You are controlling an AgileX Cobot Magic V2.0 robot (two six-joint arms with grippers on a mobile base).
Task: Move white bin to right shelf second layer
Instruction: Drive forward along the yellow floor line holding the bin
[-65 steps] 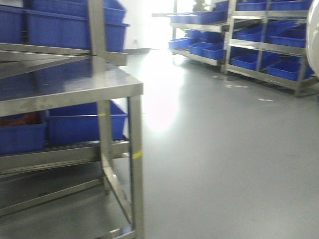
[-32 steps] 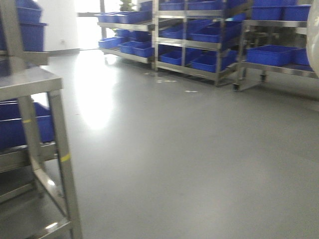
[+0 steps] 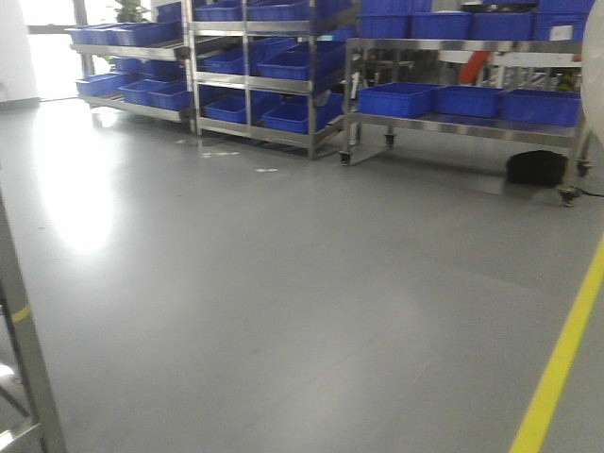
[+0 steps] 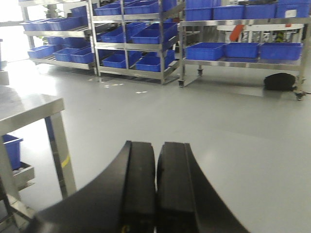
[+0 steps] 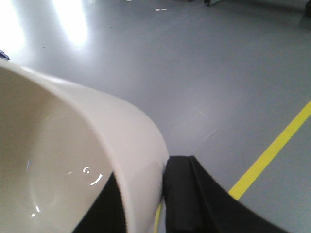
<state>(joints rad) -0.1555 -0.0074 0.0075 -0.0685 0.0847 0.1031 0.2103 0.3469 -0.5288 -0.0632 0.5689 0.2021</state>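
Observation:
The white bin (image 5: pixel 73 160) is a glossy cream tub that fills the left half of the right wrist view, carried above the grey floor. My right gripper (image 5: pixel 146 182) is shut on the white bin's wall, one black finger (image 5: pixel 182 194) outside and the other inside. A pale sliver of the bin (image 3: pixel 596 57) shows at the right edge of the front view. My left gripper (image 4: pixel 156 148) is shut with nothing between its pads and hangs over the floor. I cannot tell which of the far racks holds the right shelf second layer.
Steel racks (image 3: pixel 250 85) and a wheeled steel shelf (image 3: pixel 462 123), both loaded with blue crates (image 3: pixel 396 98), line the far side. A black bag (image 3: pixel 536 167) lies on the floor there. A steel table (image 4: pixel 29 104) stands near left. A yellow floor line (image 3: pixel 562 359) runs at right.
The front view has swung right: the near steel table has slid off to the left, the far racks have shifted left, and the yellow line has come into view.

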